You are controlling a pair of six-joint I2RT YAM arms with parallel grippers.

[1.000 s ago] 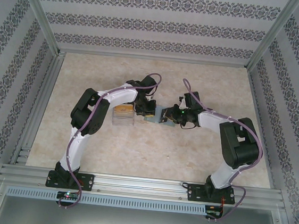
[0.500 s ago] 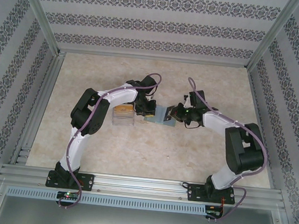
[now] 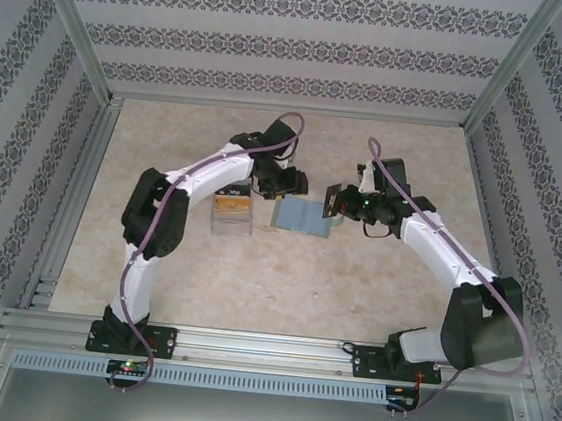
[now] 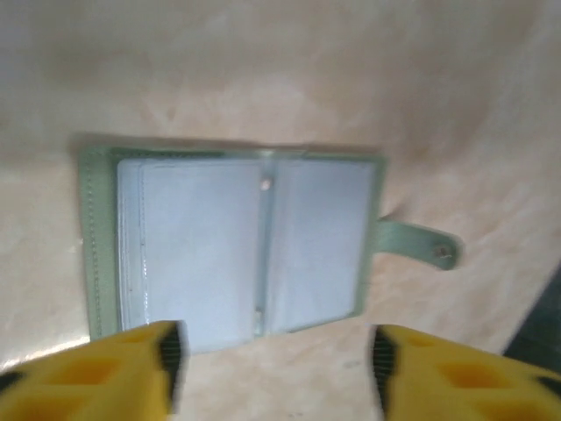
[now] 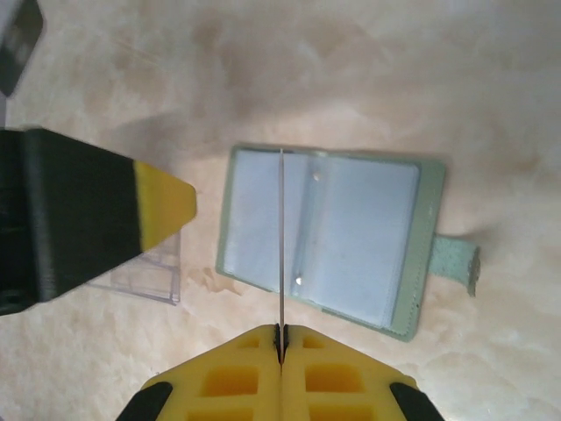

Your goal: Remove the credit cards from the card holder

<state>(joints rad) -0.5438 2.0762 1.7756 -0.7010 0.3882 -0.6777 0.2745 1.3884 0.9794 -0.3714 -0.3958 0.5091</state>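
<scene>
Right gripper (image 5: 280, 340) draws off right, pinching a thin stiff card (image 5: 281, 228); left gripper (image 4: 275, 355) gapes empty above the open soft grey-green card holder (image 4: 237, 250).

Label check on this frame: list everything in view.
soft grey-green bifold card holder: 1, grey-green with clear sleeves, lying open on the table between the grippers
thin stiff credit card: 1, edge-on, colour unclear, held above the holder
clear plastic box: 1, transparent, on the table left of the holder in the top view
orange-and-black card: 1, inside the box
marbled table: 1, beige, under everything
left gripper: 1, yellow-black fingers, open, over the holder
right gripper: 1, yellow fingers, shut on the credit card
</scene>
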